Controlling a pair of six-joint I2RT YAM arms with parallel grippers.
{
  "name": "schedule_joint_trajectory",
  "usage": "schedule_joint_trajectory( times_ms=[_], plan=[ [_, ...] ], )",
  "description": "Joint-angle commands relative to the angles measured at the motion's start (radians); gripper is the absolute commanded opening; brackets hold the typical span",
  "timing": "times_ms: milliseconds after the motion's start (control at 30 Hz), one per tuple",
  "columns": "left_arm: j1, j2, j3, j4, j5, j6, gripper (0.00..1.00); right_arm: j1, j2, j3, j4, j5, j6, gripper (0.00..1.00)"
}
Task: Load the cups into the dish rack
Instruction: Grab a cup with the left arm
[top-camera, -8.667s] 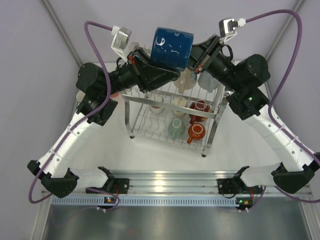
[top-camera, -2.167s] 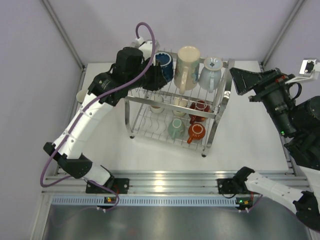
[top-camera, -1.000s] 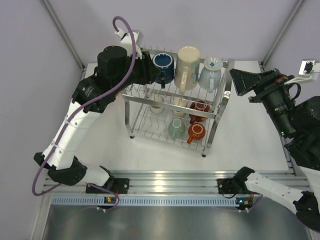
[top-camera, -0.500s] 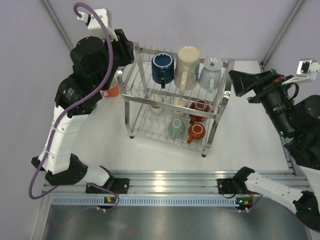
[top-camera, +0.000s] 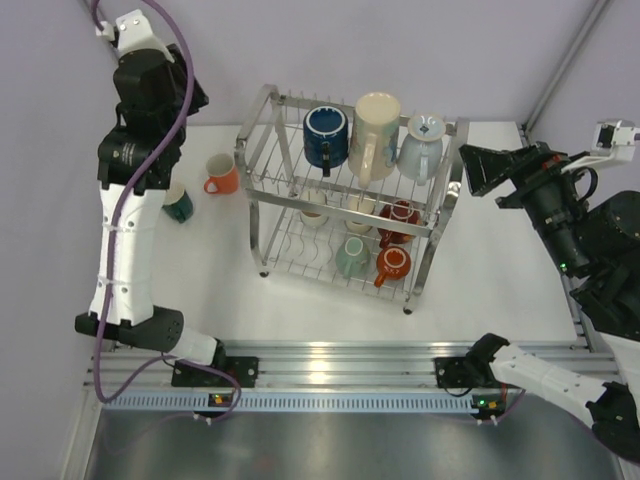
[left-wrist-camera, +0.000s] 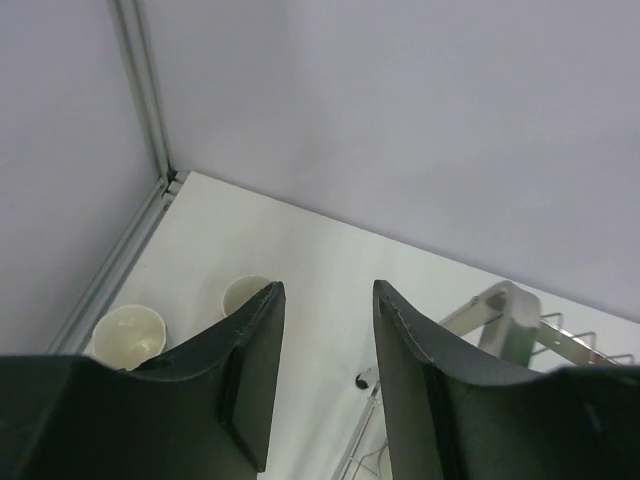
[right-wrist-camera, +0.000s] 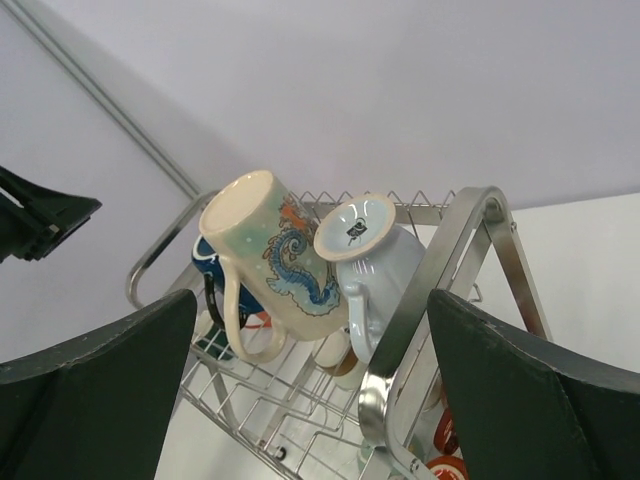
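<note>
Because an orange cup and a teal cup stand left of the dish rack, the left gripper hangs high near them, jaws apart and empty (likely choosing one); the right gripper, spread wide, holds nothing right of the rack, already part-loaded.

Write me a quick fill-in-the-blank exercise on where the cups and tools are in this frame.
The dish rack holds ___ cups on its top tier.
The orange cup stands outside the rack, on the ___.
The left tool and the right tool both have their jaws ___, with nothing between them.
Missing words: three; table; open.
</note>
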Motion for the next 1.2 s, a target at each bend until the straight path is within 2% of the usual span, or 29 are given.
schedule_joint_trajectory(
  times_ms=[0, 100, 167, 300, 500, 1167],
  plan=[
    [0.105, -0.016, -0.056, -0.008, 0.15, -0.079, 0.46, 0.0, -0.012, 0.016, -0.007, 0.019, -0.032, 0.99],
    [0.241, -0.018, -0.139, -0.005, 0.249, -0.108, 0.46, 0.0, -0.017, -0.004, -0.003, -0.011, -0.047, 0.99],
    [0.268, -0.002, -0.183, -0.005, 0.273, -0.105, 0.47, -0.002, -0.03, -0.024, 0.013, -0.018, -0.071, 1.0],
    [0.401, 0.033, -0.243, -0.006, 0.35, -0.111, 0.46, -0.002, -0.066, -0.097, 0.049, -0.005, -0.105, 0.99],
    [0.506, 0.093, -0.352, -0.006, 0.413, -0.107, 0.46, -0.002, -0.115, -0.198, 0.118, -0.013, -0.136, 0.99],
    [0.572, 0.186, -0.501, -0.005, 0.293, -0.099, 0.42, 0.0, -0.132, -0.248, 0.131, 0.042, -0.239, 0.99]
  ],
)
